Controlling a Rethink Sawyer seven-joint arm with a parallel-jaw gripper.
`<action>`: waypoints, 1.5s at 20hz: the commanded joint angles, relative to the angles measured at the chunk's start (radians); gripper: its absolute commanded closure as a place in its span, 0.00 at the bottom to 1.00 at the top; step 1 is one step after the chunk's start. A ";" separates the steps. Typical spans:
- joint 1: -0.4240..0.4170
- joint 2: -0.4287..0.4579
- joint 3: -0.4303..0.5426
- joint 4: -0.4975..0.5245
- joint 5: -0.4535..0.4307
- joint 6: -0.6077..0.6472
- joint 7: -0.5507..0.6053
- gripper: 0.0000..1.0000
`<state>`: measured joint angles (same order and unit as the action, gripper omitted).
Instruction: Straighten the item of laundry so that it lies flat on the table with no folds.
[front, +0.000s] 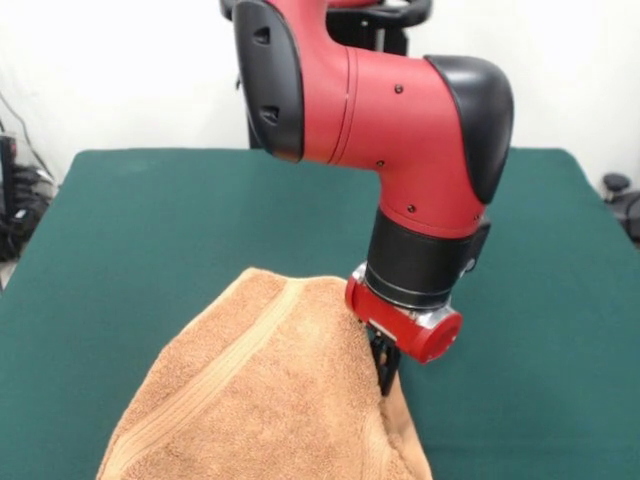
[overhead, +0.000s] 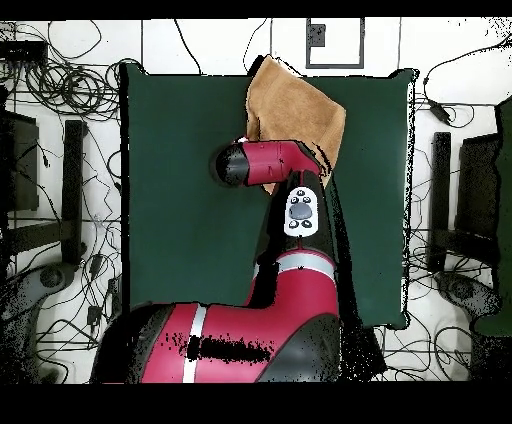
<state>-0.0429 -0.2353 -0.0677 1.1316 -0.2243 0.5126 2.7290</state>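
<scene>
- The pincer (front: 386, 372) is down at the towel (front: 265, 395), its dark tips pressed into the cloth's raised side; whether it grips or merely touches, I cannot tell.
- From there the towel slopes away in a rumpled mound, a woven band (front: 215, 385) running diagonally across it.
- In the overhead view the towel (overhead: 295, 115) lies at the table's edge farthest from the robot's base, one corner over the rim.
- Bare green table (front: 120, 230) spreads wide on either side of the pincer and behind it.
</scene>
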 joint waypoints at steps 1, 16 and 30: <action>0.005 0.100 0.069 -0.003 -0.029 0.062 -0.078 1.00; 0.074 -0.001 0.062 0.272 0.067 -0.084 0.161 1.00; 0.093 -0.044 0.062 0.399 0.147 -0.130 0.162 1.00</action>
<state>0.0017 -0.3105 -0.0677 1.3651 -0.1342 0.4101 2.7290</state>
